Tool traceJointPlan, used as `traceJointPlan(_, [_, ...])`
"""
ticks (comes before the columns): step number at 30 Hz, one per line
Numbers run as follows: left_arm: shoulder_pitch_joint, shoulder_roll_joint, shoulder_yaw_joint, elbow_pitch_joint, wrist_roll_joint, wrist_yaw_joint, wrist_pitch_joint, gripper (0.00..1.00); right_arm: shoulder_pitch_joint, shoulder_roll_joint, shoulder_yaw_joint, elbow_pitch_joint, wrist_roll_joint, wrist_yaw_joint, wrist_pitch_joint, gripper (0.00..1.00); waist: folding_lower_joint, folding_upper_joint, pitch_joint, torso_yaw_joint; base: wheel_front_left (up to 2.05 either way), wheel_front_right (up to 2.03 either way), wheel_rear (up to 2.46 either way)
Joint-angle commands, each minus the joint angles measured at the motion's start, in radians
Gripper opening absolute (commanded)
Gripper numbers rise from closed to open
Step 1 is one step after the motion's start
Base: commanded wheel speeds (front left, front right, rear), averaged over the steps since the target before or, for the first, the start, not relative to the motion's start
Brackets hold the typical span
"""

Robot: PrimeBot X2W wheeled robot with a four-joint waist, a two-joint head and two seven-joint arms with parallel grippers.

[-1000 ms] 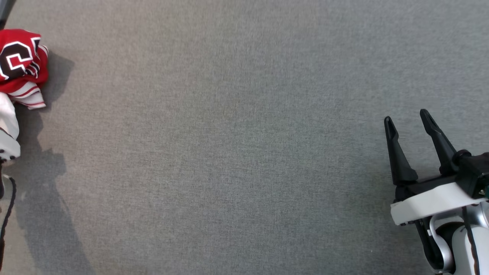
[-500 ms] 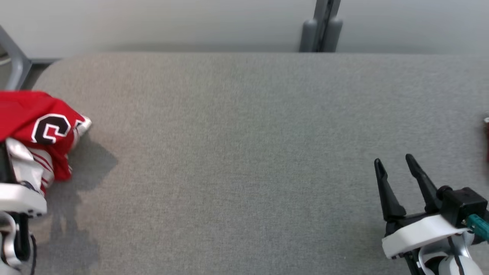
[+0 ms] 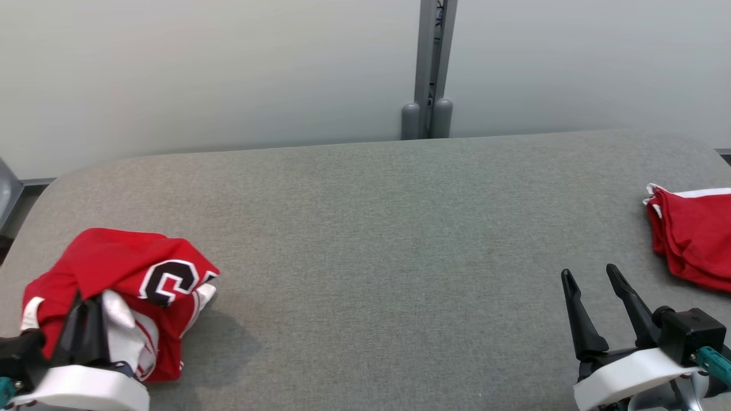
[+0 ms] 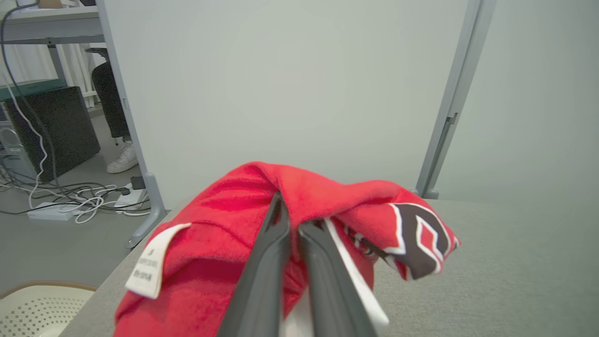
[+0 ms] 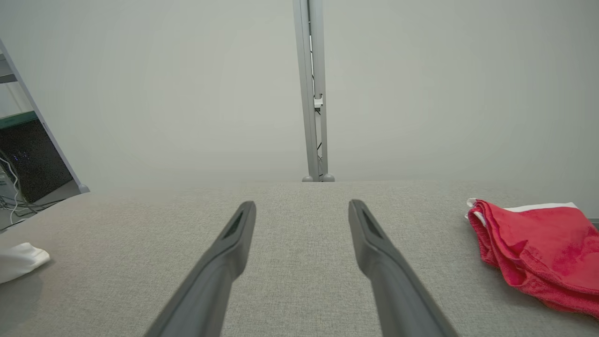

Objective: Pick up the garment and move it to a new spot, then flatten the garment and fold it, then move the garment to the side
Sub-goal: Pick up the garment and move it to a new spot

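Left gripper closed on the bunched red garment, which drapes over it; right gripper spread wide, empty. Versus earlier, camera tilted up: wall and red cloth right of right gripper now in view

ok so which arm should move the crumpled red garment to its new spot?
Left. The left hand is shut on the garment at the left end of the table. The right hand is open and empty at the far right, near a second red cloth, so it would have to cross.
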Motion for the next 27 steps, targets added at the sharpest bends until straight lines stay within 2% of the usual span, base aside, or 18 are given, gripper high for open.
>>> traceJointPlan(1, [0.008, -0.003, -0.014, -0.028, 0.006, 0.002, 0.012, 0.0, 0.009, -0.003, 0.0, -0.006, 0.006, 0.0, -0.001, 1.0, 0.0, -0.0001, -0.004, -0.017, 0.0, 0.0, 0.0])
traceJointPlan(6, [-0.041, -0.025, -0.088, -0.052, 0.021, -0.02, 0.047, 0.0, -0.006, -0.004, 0.003, -0.012, 0.011, 0.0, 0.0, 1.0, 0.0, -0.0001, 0.016, -0.063, 0.0, 0.0, 0.0])
traceJointPlan(12, [-0.208, -0.061, -0.198, 0.006, 0.037, -0.107, 0.069, 0.0, -0.047, -0.003, 0.014, -0.021, 0.024, 0.0, -0.014, 1.0, 0.0, -0.0001, 0.101, -0.137, 0.0, 0.0, 0.0])
traceJointPlan(13, [-0.208, -0.061, -0.198, 0.006, 0.037, -0.107, 0.069, 0.0, -0.047, -0.003, 0.014, -0.021, 0.024, 0.0, -0.014, 1.0, 0.0, -0.0001, 0.101, -0.137, 0.0, 0.0, 0.0])
traceJointPlan(19, [-0.412, -0.126, -0.322, 0.137, 0.083, -0.187, 0.085, 0.0, -0.102, -0.004, 0.019, -0.004, 0.05, 0.0, -0.053, 1.0, 0.0, -0.0001, 0.199, -0.222, 0.0, 0.0, 0.0])
traceJointPlan(27, [-0.609, -0.226, -0.435, 0.355, 0.126, -0.262, 0.083, 0.0, -0.156, -0.003, 0.039, 0.047, 0.095, 0.0, -0.118, 1.0, 0.0, -0.0001, 0.293, -0.307, 0.0, 0.0, 0.0])
